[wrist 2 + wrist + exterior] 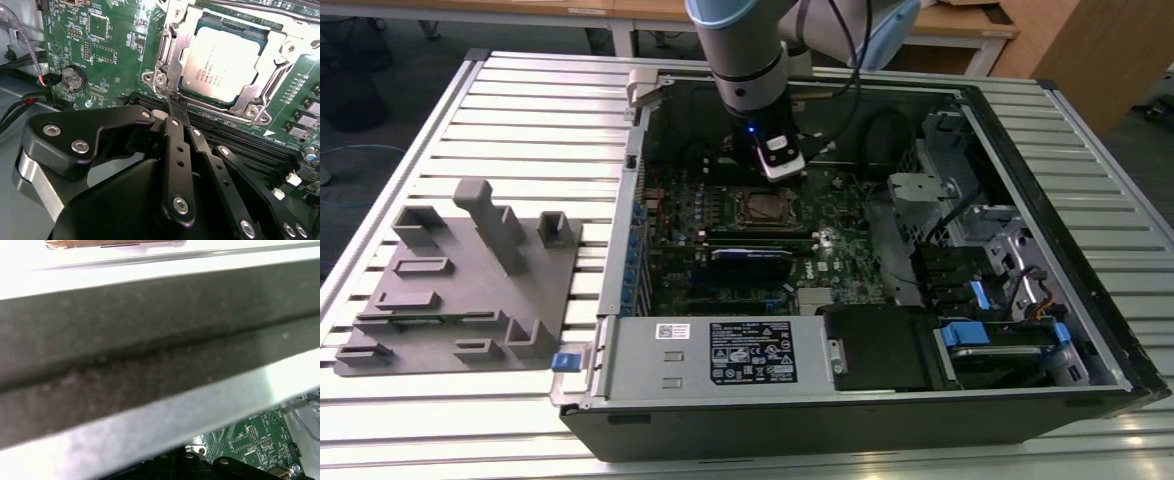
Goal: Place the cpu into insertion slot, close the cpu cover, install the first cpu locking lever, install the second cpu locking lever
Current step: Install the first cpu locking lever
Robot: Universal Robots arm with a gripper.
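Note:
The cpu (225, 55) lies flat in the insertion slot (767, 208) on the green motherboard (100, 50). Its dull silver top shows through the window of the cpu cover (174, 47), which is down over it. A thin lever rod (270, 9) runs along the far side of the socket. My gripper (177, 107) is shut, its black fingers (172, 150) pressed together, with the tips at the socket's near edge beside a corner screw. In the exterior view the gripper (781, 172) hangs just behind the socket, inside the open case.
Long black memory slots (240, 145) run beside the socket under my fingers. A coin battery (73, 78) and red and black wires (30, 95) lie nearby. The case wall (150, 355) stands close to the wrist. The power supply box (747, 350) and a grey fixture tray (467, 280) lie toward the front.

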